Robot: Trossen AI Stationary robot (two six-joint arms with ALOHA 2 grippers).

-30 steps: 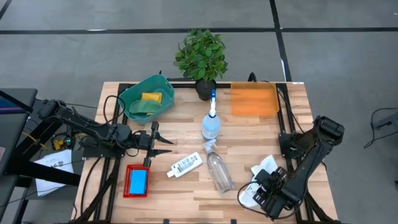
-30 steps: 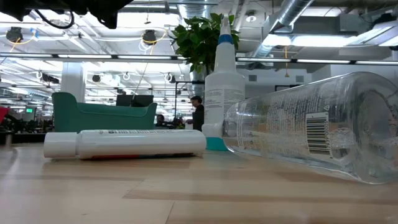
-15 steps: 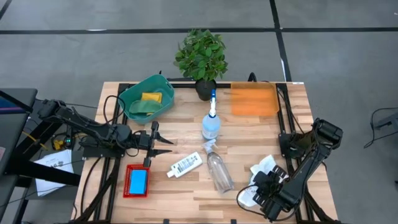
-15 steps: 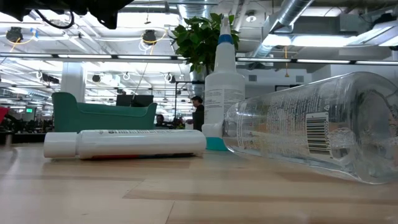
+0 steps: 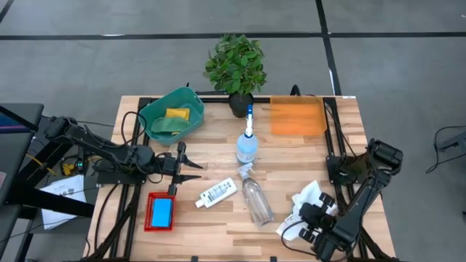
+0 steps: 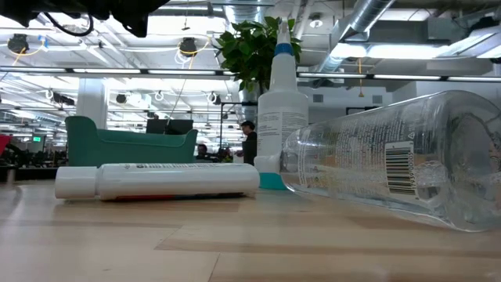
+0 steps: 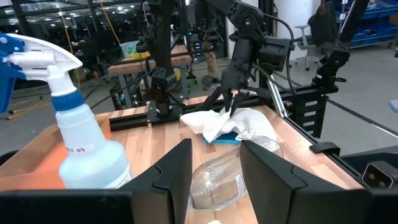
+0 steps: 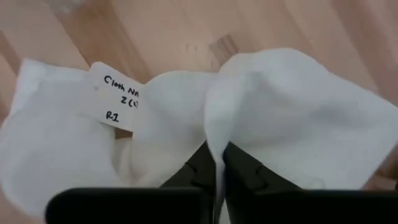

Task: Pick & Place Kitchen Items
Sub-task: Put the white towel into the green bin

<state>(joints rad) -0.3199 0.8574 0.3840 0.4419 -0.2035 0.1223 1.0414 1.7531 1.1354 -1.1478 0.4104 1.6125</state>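
Tabletop (image 5: 291, 156): 2 spray bottles (image 5: 248, 145), 1 cloth (image 8: 280, 118), perhaps 3 sponges (image 5: 175, 114).

Bare table (image 5: 291, 156) ahead of right gripper (image 5: 304, 217). Lying bottle (image 5: 256, 201) and upright spray bottle (image 5: 247, 145) block beyond.

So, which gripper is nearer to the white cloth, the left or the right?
The right. The right gripper is shut on a fold of the white cloth at the table's near right corner. The left gripper hovers across the table, near the small white bottle.
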